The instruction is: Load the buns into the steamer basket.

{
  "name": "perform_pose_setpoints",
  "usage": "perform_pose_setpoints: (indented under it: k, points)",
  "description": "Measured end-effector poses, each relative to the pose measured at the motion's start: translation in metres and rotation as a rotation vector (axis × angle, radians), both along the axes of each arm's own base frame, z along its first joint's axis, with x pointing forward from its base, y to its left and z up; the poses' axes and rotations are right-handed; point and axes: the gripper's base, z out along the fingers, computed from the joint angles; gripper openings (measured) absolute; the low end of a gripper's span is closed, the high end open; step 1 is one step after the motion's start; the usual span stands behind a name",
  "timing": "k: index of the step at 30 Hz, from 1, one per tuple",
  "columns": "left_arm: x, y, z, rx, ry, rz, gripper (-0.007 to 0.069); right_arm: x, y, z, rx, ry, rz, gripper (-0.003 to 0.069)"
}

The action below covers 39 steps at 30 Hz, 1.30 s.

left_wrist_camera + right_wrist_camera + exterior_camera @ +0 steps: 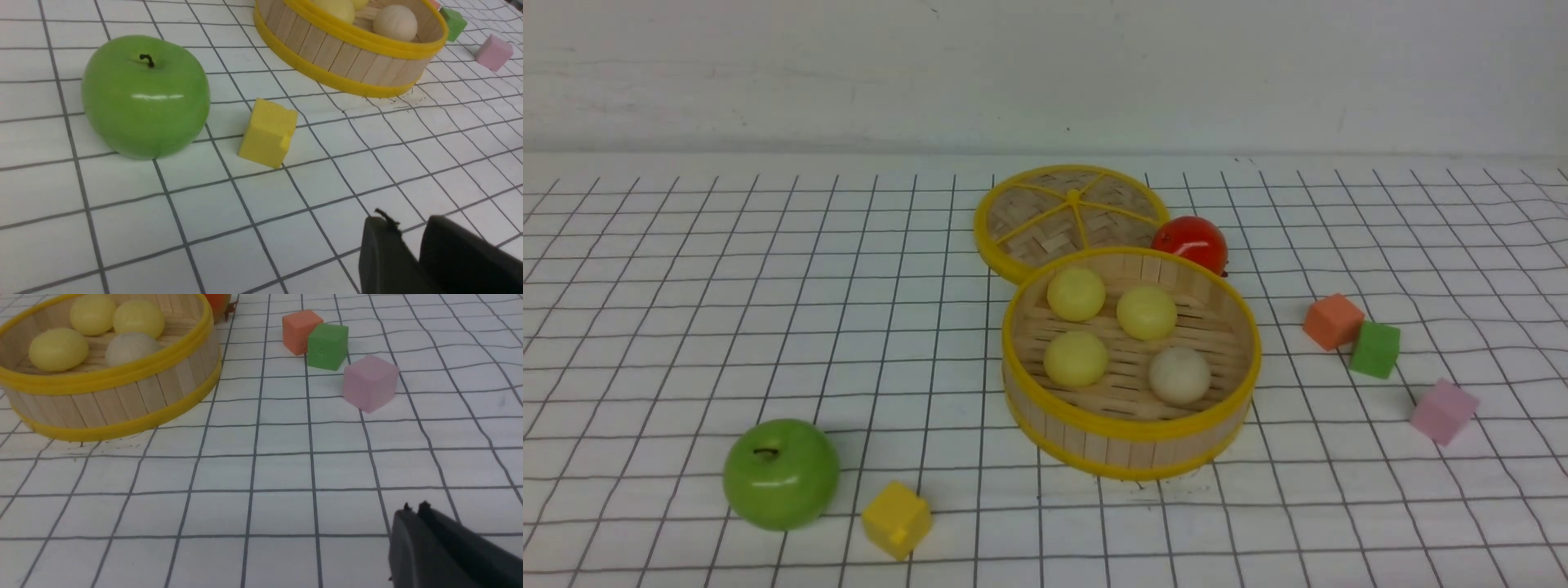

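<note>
All four buns [1127, 339] sit in the steamer basket [1131, 445]; the left end effector [412, 245] is slightly apart and empty, the right end effector [414, 514] clenched empty; a low swing could bump the green apple [145, 96]

Steamer basket [1131, 445] sits mid-table [686, 286], four buns [1127, 347] inside in two rows. Lid [1072, 214] lies flat just behind it, tomato [1190, 242] beside the lid's right edge. Apple [781, 474] front left, one cube [897, 518] just right of it. Three cubes [1374, 349] right of basket, two touching, third nearer front.
</note>
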Motion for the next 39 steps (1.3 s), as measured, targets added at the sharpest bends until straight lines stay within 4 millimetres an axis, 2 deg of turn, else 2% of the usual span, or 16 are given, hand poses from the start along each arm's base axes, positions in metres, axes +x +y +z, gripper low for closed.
perform_pose_setpoints:
  k: [12, 15, 17, 19, 20, 21, 23, 26, 29, 39]
  points:
    - [0.000, 0.000, 0.000, 0.003, -0.007, -0.001, 0.0147, 0.000, 0.000, 0.000, 0.000, 0.000, 0.000, 0.0003]
    - [0.001, 0.002, 0.003, 0.035, -0.129, 0.005, 0.0138, 0.000, 0.000, 0.000, 0.002, 0.000, 0.000, 0.0008]
    - [0.001, 0.008, 0.008, 0.013, -0.233, 0.067, 0.0111, 0.000, 0.000, 0.000, 0.002, 0.000, 0.000, 0.0011]
    - [-0.001, 0.018, 0.012, -0.024, -0.299, 0.192, 0.0041, 0.000, 0.000, 0.000, 0.002, 0.000, 0.000, 0.0011]
    - [-0.002, 0.019, 0.013, -0.030, -0.313, 0.204, 0.0041, 0.000, 0.000, 0.000, 0.002, 0.000, 0.000, 0.0011]
    - [-0.006, 0.025, 0.012, -0.040, -0.317, 0.289, -0.0010, 0.000, 0.000, 0.000, 0.002, 0.000, 0.000, 0.0011]
    - [-0.007, 0.029, 0.009, -0.032, -0.301, 0.345, -0.0013, 0.000, 0.000, 0.000, 0.003, 0.000, 0.000, 0.0011]
    - [-0.009, 0.033, -0.008, -0.003, -0.131, 0.432, -0.0013, 0.000, 0.000, 0.000, 0.004, 0.000, 0.000, 0.0013]
    - [-0.011, 0.033, -0.019, 0.005, -0.030, 0.440, -0.0013, 0.000, 0.000, 0.000, 0.004, 0.000, 0.000, 0.0014]
    - [-0.012, 0.032, -0.020, -0.001, -0.008, 0.440, -0.0013, 0.000, 0.000, 0.000, 0.005, 0.000, 0.000, 0.0018]
